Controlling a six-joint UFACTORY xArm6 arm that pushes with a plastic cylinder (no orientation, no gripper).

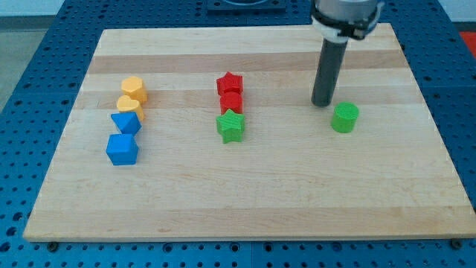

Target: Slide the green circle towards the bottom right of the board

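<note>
The green circle lies on the wooden board at the view's right of centre. My tip stands on the board just to the upper left of the green circle, a small gap apart from it. A green star lies near the board's middle.
A red star and a red block sit right above the green star. At the view's left are two yellow blocks and two blue blocks in a column. The board's right edge is well away from the circle.
</note>
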